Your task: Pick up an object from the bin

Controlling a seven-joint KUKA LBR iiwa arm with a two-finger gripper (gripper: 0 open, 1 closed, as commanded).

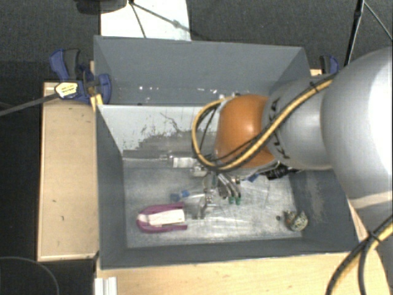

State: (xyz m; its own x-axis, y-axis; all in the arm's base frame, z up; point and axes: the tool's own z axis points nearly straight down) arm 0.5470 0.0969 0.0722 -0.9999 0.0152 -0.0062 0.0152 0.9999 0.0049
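The gripper [209,203] hung low over the middle of the bin's floor, its tip close to the metal. How far apart it stood could not be told, and nothing could be seen in its grasp.

Just to its left, near the tip, lay a small blue bit [178,196]. Below that and to the left, near the front wall, lay a purple oblong [162,218] with a white patch on top, flat on the floor, its right end just beside the gripper's tip. Whether the two touched could not be made out. This oblong was the thing nearest the gripper.

Farther back, against the foot of the rear wall, lay a pale tube [182,161] on its side. Well apart, in the front right corner, sat a small brownish lump [295,221].

Above the gripper sat the orange cover [242,131], with yellow and black cables [202,128] looped round its left side. Behind it the grey arm [350,121] reached in over the right rim of the bin [113,189].
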